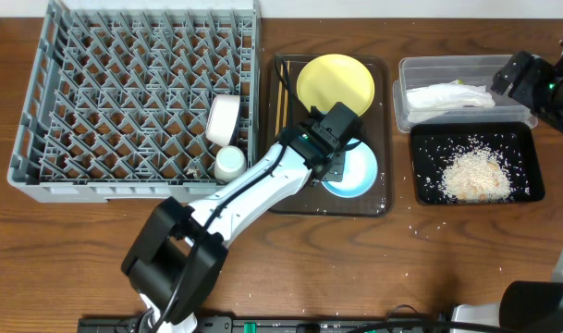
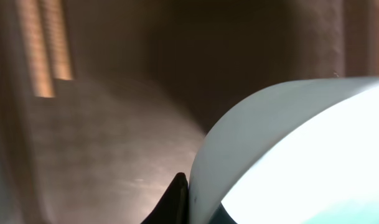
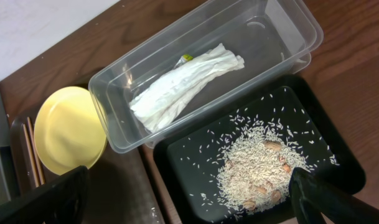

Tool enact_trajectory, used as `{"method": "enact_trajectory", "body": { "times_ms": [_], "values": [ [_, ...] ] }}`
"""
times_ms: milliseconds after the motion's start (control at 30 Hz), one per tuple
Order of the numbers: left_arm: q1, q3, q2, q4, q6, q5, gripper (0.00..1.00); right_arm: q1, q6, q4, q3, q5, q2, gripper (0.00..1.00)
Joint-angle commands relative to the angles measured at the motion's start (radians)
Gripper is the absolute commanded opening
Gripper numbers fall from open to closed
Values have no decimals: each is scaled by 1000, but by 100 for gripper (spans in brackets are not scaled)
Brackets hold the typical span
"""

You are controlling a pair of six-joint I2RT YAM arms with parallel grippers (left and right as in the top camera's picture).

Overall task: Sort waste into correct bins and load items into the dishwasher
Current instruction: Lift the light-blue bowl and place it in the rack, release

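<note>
overhead, the left pincer (image 1: 341, 153) is clamped on the rim of the light blue bowl (image 1: 362, 176), lifted above the brown tray (image 1: 283, 199) next to the yellow plate (image 1: 335, 81) and chopsticks (image 1: 281, 97). the white bowl (image 1: 223, 118) and white cup (image 1: 230, 164) stand in the grey dish rack (image 1: 124, 92). the right pincer (image 3: 189, 186) hangs with its fingers wide apart over the clear tub (image 3: 102, 81), which holds the napkin (image 3: 183, 81), and the black tray (image 3: 345, 162) of rice (image 3: 257, 162).

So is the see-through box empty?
No, not empty. A crumpled white napkin lies inside the clear box, with a small yellow-green wrapper peeking out beside it.
</note>
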Motion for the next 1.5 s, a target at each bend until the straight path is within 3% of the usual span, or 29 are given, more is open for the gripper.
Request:
{"method": "enact_trajectory", "body": {
  "times_ms": [0, 267, 367, 400, 667, 700, 767, 933, 1033, 1467],
  "values": [
    [2, -7, -61, -10, 40, -246, 7, -8, 10, 0, 1, 2, -2, 99],
    [17, -7, -97, 42, 151, -797, 7, -9, 10, 0, 1, 2, -2, 99],
    [48, -7, -97, 135, 253, -948, 7, -9, 10, 0, 1, 2, -2, 99],
    [72, -7, -97, 206, 337, -982, 7, -9, 10, 0, 1, 2, -2, 99],
    [243, 35, -97, 555, 721, -992, 8, -8, 10, 0, 1, 2, -2, 99],
    [288, 42, -96, 685, 848, -992, 7, -9, 10, 0, 1, 2, -2, 99],
    [326, 42, -88, 813, 956, -991, 7, -8, 10, 0, 1, 2, -2, 99],
    [405, 42, -24, 1036, 1162, -988, 7, -9, 10, 0, 1, 2, -2, 99],
    [442, 42, 31, 1103, 1211, -988, 7, -8, 10, 0, 1, 2, -2, 99],
    [449, 41, 207, 1206, 1170, -1012, 7, -8, 10, 0, 1, 2, -2, 99]
  ]
}}
